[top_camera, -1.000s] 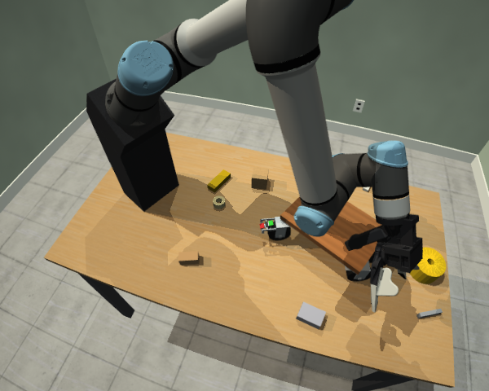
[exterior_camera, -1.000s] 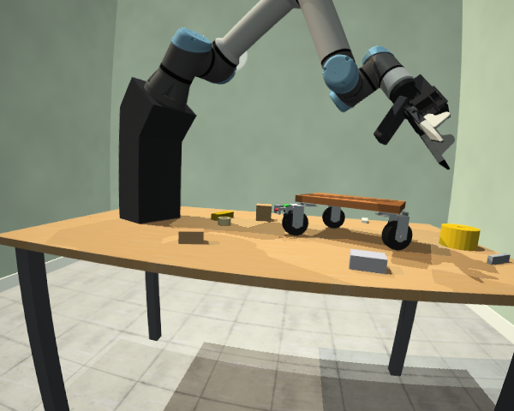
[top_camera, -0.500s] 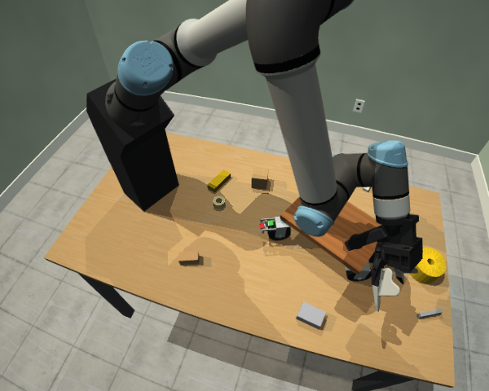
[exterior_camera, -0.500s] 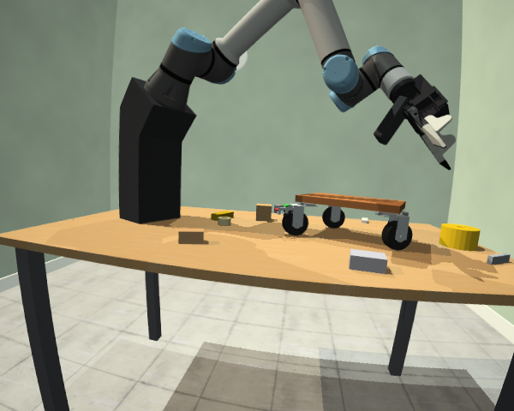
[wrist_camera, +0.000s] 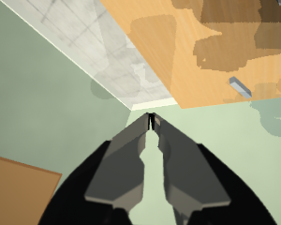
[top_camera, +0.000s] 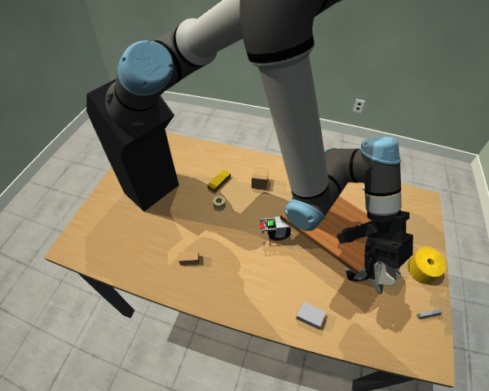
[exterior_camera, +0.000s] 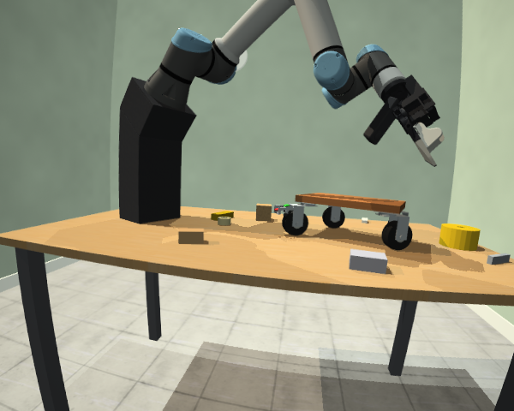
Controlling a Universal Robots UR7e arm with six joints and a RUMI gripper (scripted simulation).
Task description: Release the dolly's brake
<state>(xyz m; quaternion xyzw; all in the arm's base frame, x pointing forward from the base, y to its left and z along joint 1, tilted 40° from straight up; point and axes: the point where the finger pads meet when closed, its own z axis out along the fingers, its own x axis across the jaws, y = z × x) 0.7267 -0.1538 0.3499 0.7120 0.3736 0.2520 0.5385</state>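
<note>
A small dolly [exterior_camera: 350, 202], a brown wooden board on black wheels, stands near the middle of the tabletop [exterior_camera: 257, 260] with every visible wheel touching the surface. At its left end, one caster [top_camera: 277, 230] carries the brake pedal [top_camera: 267, 224], a small rocker with a red end and a green end side by side. From these views I cannot tell which end sits lower, so the brake is probably not released yet.

The hand [exterior_camera: 427, 150] hangs high in the air, well above the dolly's right end and well apart from it. Its two grey fingers are pressed together at the tips with nothing between them. This closed shape likely makes a narrow poking tip for pushing the pedal, not for gripping.

The arm [top_camera: 291, 113] rises from a black pedestal [exterior_camera: 133, 176] at the tabletop's back left, arches overhead, and bends down at the wrist so the hand tilts outward toward the right edge.

Scattered around are a yellow spool [exterior_camera: 459, 235], a grey box [exterior_camera: 368, 260], a small grey bar [exterior_camera: 498, 259], two brown blocks, a yellow bar and a ring.
</note>
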